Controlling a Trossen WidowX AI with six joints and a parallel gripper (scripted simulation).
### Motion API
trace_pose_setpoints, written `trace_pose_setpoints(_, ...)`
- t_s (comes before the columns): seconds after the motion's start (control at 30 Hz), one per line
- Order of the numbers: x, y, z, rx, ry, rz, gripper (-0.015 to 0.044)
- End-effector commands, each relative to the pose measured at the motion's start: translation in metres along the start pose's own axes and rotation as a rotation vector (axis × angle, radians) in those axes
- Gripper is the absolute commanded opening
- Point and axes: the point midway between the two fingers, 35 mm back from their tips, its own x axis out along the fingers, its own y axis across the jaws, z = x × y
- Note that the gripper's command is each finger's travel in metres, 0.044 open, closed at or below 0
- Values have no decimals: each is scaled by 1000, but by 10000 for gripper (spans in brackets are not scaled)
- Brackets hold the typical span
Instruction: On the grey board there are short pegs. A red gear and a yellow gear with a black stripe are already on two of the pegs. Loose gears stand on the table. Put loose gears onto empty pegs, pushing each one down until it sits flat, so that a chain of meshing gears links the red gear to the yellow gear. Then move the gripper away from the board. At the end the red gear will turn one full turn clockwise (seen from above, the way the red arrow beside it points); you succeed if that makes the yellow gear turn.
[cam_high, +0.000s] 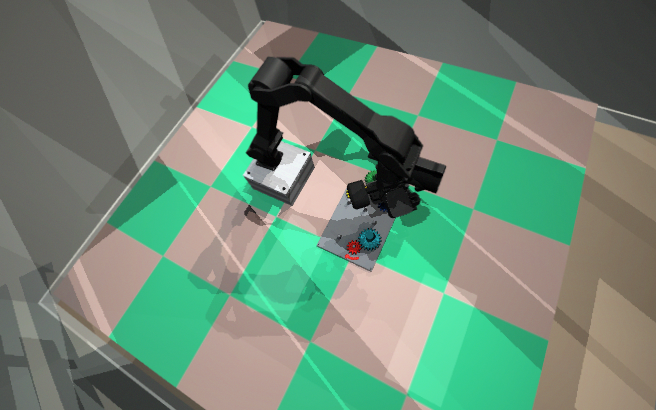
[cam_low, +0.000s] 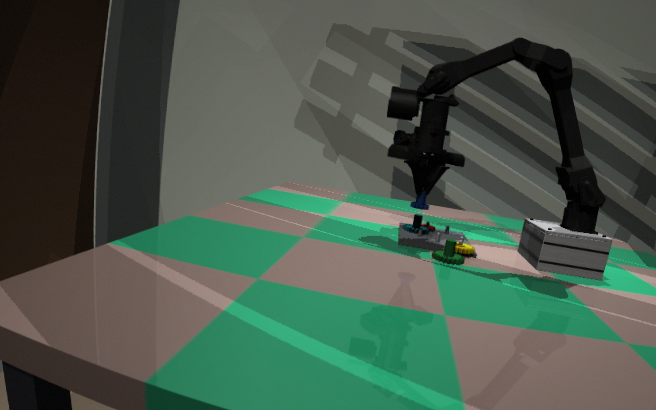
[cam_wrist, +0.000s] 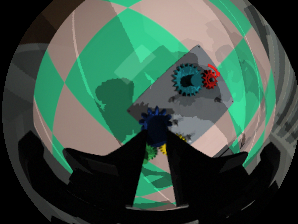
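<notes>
The grey board (cam_high: 336, 227) (cam_low: 414, 244) (cam_wrist: 210, 109) lies on the checkered table. A small red gear (cam_high: 356, 244) (cam_low: 428, 227) (cam_wrist: 208, 79) sits on it and meshes with a larger teal gear (cam_high: 369, 239) (cam_low: 411, 228) (cam_wrist: 187, 80). The yellow gear (cam_low: 466, 248) is at the board's other end, mostly hidden by the wrist in the top view. My gripper (cam_low: 422, 196) (cam_wrist: 156, 133) is shut on a dark blue gear (cam_high: 382, 206) (cam_low: 420, 203) (cam_wrist: 155, 120) and holds it by its hub a little above the board, between the teal and yellow gears.
A loose green gear (cam_high: 370, 176) (cam_low: 446, 256) (cam_wrist: 149, 153) stands on the table just off the board's yellow-gear end. The arm's metal base block (cam_high: 280, 175) (cam_low: 565, 247) stands beyond it. Short empty pegs (cam_high: 340, 236) stick up from the board.
</notes>
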Motion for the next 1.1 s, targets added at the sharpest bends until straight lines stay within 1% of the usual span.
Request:
trace_pose_setpoints(0.0,5,-8,4,-4,2,4,0)
trace_pose_setpoints(0.4,22,-34,17,-4,1,2,0)
trace_pose_setpoints(0.7,22,-36,18,0,1,2,0)
trace_pose_setpoints(0.83,22,-36,18,55,1,2,0)
trace_pose_setpoints(1.07,22,-36,18,243,1,2,0)
